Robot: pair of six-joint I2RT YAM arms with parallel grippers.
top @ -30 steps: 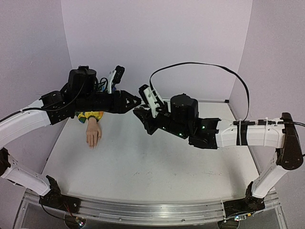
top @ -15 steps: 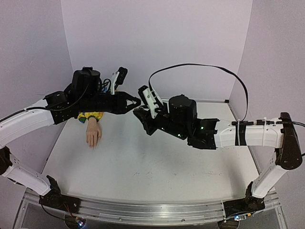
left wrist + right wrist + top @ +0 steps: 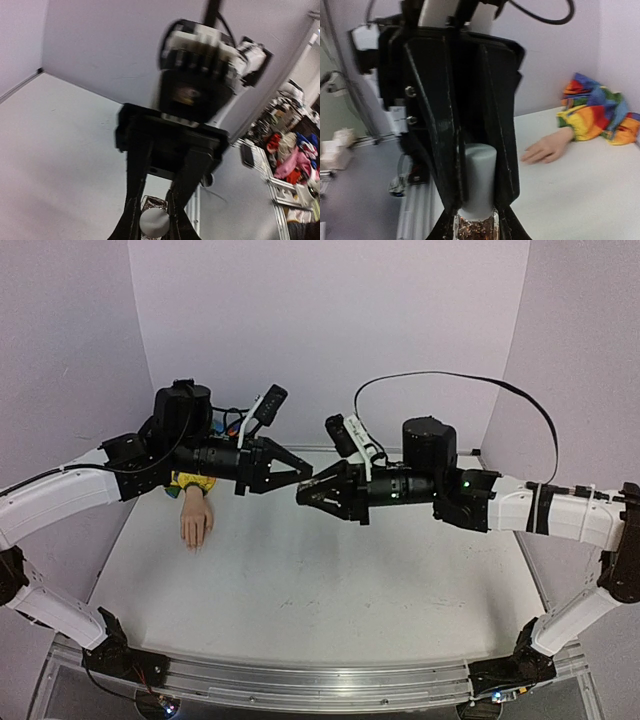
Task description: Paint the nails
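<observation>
My left gripper (image 3: 308,472) is clenched on the white cap (image 3: 477,175) and my right gripper (image 3: 301,497) hugs the glitter bottle (image 3: 475,227), up in the air mid-frame in the top view. I think I should twist the cap off slowly, straight in line with the bottle, and not tip it. The nails (image 3: 194,542) are on the small hand (image 3: 196,520), flat on the table (image 3: 350,580) at the left of the top view. It lies long-ways up and down, fingers pointing to the bottom edge.
</observation>
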